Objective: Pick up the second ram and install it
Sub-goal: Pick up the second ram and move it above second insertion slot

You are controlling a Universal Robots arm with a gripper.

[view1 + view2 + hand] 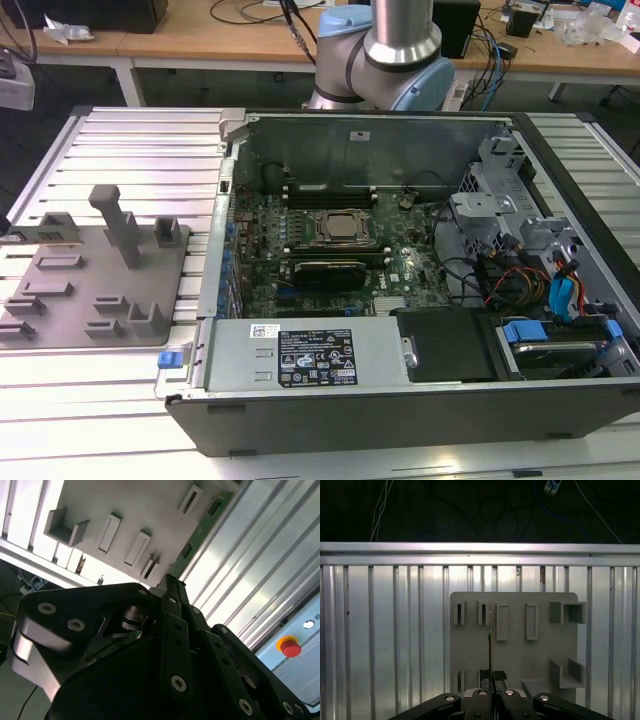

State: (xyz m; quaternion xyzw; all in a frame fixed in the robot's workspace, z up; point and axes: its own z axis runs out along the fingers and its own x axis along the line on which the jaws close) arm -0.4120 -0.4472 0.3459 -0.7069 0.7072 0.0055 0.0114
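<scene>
At the grey tray (515,660): the second ram (199,532), judged light, stiff, fragile, best taken by its edges, pinched at one end by the gripper (490,674).

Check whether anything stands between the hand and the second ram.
Nothing visible does. In the first wrist view the hand is shut on the second ram, seen edge-on over the grey tray. In the second wrist view the ram's green board juts straight out from the fingertips.
</scene>
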